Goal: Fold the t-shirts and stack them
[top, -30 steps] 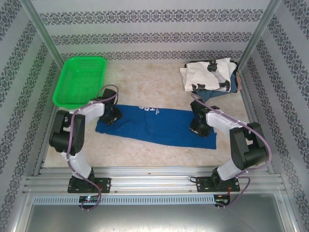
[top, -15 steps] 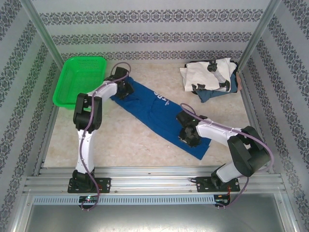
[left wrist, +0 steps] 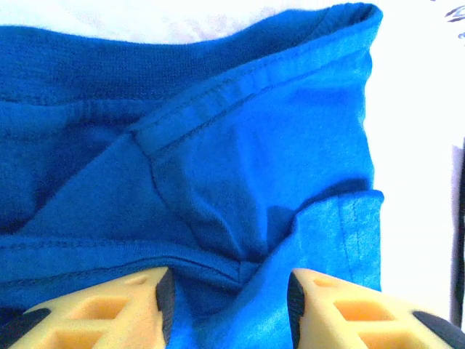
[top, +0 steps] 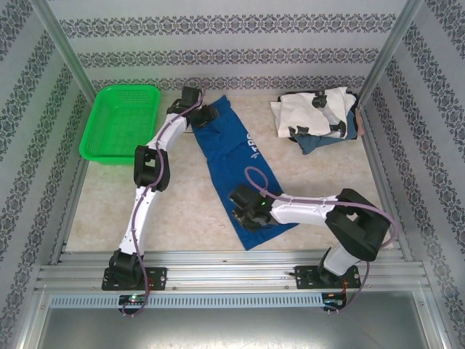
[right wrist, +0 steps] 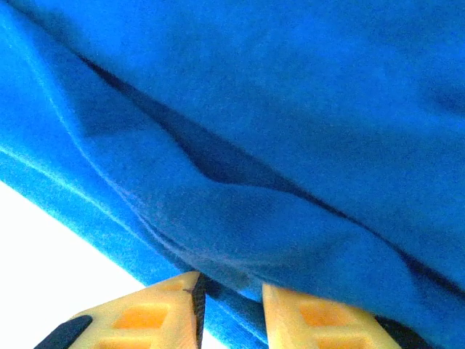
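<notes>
Top view: I see the blue t-shirt (top: 236, 156) lying on the counter (top: 182, 211), running from 12 to 6 o'clock. The left tool (top: 205, 115) is at its far end and the right tool (top: 243, 211) at its near end.
Left wrist: the fingers (left wrist: 138, 305) stand open over bunched blue hem.
Right wrist: the fingers (right wrist: 167, 309) stand part open at a blue fold.

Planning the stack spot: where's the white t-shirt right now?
Top view: white t-shirt lies far right, atop the bluish-grey shirts, right of the blue t-shirt.

blue shirt (top: 240, 163): matt fine-knit cloth, stitched hems | white shirt (top: 312, 109), 1 o'clock: soft matt cloth | basket (top: 120, 123), 10 o'clock: glossy green plastic mesh | bench (top: 189, 211): matt, pale, speckled | left tool (left wrist: 229, 291), right tool (right wrist: 229, 305): smooth yellow plastic, dark pads
</notes>
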Available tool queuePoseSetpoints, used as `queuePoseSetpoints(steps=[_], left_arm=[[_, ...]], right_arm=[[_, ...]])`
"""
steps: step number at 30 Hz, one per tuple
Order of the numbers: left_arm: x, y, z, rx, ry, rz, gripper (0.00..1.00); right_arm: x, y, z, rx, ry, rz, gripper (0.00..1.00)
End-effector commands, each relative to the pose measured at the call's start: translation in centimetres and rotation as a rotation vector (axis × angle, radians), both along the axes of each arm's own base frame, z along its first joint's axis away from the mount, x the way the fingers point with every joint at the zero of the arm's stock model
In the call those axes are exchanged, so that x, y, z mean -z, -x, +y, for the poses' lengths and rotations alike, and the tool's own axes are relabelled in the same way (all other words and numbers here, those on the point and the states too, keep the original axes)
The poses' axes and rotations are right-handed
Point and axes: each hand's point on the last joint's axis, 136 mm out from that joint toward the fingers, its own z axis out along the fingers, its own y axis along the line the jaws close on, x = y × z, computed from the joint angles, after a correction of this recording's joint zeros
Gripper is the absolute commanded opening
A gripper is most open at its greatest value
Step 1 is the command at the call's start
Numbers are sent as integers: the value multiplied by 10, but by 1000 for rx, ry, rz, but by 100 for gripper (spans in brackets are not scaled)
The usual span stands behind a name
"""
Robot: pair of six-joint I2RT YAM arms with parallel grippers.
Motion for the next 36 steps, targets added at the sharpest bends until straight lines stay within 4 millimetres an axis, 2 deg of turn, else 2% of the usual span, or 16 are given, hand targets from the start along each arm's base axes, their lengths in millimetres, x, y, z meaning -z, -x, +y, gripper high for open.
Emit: queuePoseSetpoints(steps=[1,4,6,8,10,12,13,15,18,20,22,24,25,28,31,36], left_arm=[[65,29,-9,39,27,181,50],[30,20,-30,83,164,120,64],[-17,13,-42,116,244,43,75],[-67,6,-47,131,307,-42,82],[-119,1,-45,131,373,-120,87],[-172,5,-42,151,422,-193,89],[-189,11,-40,160,425,-206,94],[-226,32,-40,200,413,-220,96],[-255,71,-31,217,318,-220,100],[-254,96,-18,186,248,-197,100],[-237,124,-12,169,217,-130,100],[-207,158,-11,150,162,-41,100],[-181,175,-14,140,149,9,100],[-137,209,-37,121,119,65,97],[-85,227,-57,91,63,133,93],[-25,229,-66,31,-37,192,91]], right_arm=[[-8,-2,32,83,-85,3,31],[-27,-1,51,49,-126,-20,38],[-49,0,50,-5,-100,-54,43],[-68,4,41,-48,-64,-78,48],[-87,10,24,-84,-18,-109,52],[-105,18,-1,-116,27,-143,56],[-112,22,-14,-131,47,-163,57],[-122,30,-48,-175,97,-188,61],[-124,39,-93,-229,155,-189,64],[-124,36,-105,-261,128,-215,65],[-116,31,-119,-272,129,-206,65],[-110,21,-126,-308,115,-205,66],[-107,17,-129,-326,116,-196,66],[-99,5,-134,-417,153,-197,67],[-88,-2,-135,-481,170,-185,68],[-64,3,-144,-514,196,-117,69]])
